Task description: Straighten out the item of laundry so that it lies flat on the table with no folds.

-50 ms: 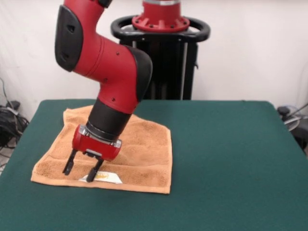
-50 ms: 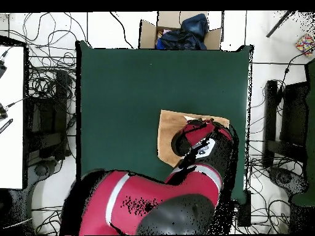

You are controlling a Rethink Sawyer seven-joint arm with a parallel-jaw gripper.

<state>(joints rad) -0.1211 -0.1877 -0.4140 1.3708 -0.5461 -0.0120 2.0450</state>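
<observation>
Gripper (image 1: 83,169) hangs low over the towel (image 1: 144,149), right above its near edge; fingers spread apart, nothing between them, tips look just at or barely off the cloth, contact not certain. White tag (image 1: 107,178) sits at that same near edge, just beside the fingertip that shows toward the picture's right. So the cloth lies directly under and beyond the tool, most of it spreading away toward the far side and to the picture's right.

Towel is on the table (image 1: 231,159), toward the picture's left side in the front view, well inside the edges. Orange-tan terry, nubby pile, soft and floppy. A flatter woven band runs parallel to the near edge. Shape roughly rectangular, no big fold visible, though the far corner behind the arm is hidden. Looks mostly flat already.

Table top is dark green, felt-like, likely grippy against terry. In the overhead view the arm covers much of the towel (image 2: 169,132).
</observation>
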